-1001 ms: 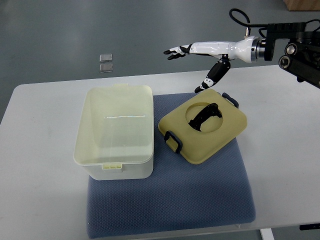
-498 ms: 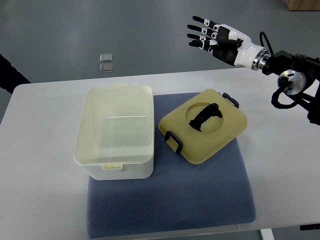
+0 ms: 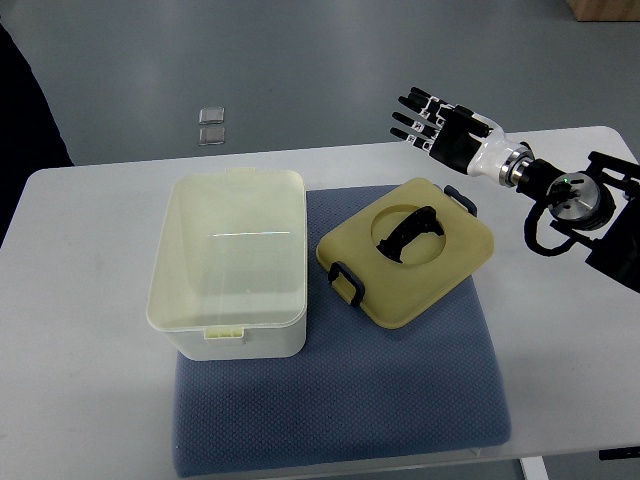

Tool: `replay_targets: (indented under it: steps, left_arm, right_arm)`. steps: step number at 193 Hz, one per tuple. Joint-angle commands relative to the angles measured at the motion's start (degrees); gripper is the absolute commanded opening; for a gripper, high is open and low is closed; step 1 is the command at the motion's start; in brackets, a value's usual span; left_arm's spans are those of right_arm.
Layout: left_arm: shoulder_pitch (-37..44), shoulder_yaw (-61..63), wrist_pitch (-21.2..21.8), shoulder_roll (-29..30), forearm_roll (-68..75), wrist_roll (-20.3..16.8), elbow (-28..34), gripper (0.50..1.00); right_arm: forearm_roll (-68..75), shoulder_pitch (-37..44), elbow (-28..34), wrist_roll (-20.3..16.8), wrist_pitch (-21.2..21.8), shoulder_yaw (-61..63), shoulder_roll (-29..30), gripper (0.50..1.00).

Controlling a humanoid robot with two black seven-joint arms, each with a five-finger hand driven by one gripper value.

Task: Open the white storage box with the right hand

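Note:
The white storage box (image 3: 228,262) stands open on the left part of a blue mat (image 3: 400,390), its inside bare. Its yellowish lid (image 3: 410,275) with a black handle (image 3: 410,230) and black side clips lies flat on the mat to the right of the box. My right hand (image 3: 435,128) hovers above the table's far edge, just beyond the lid, palm up with fingers spread and holding nothing. Its arm comes in from the right edge. The left arm does not show.
A white table (image 3: 80,400) carries the mat. A dark sleeve of a person (image 3: 25,110) shows at the left edge beyond the table. Two small clear squares (image 3: 211,125) lie on the grey floor behind the table.
The right hand has turned palm up and come toward the table, from well behind it to just past the lid. The dark sleeve at the left has grown larger.

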Motion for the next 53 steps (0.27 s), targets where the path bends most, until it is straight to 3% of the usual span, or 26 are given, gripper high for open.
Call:
replay_targets:
  steps: [1,53]
  left_arm:
    - [0.0,0.0,0.0,0.0,0.1,0.0,0.0,1.000]
    - [0.0,0.0,0.0,0.0,0.1,0.0,0.0,1.000]
  right_arm:
    - [-0.3,-0.3,0.0,0.2,0.4,0.1,0.0,0.932]
    - [-0.2,-2.3,0.0,0.2,4.0,0.2,-0.5,0.932]
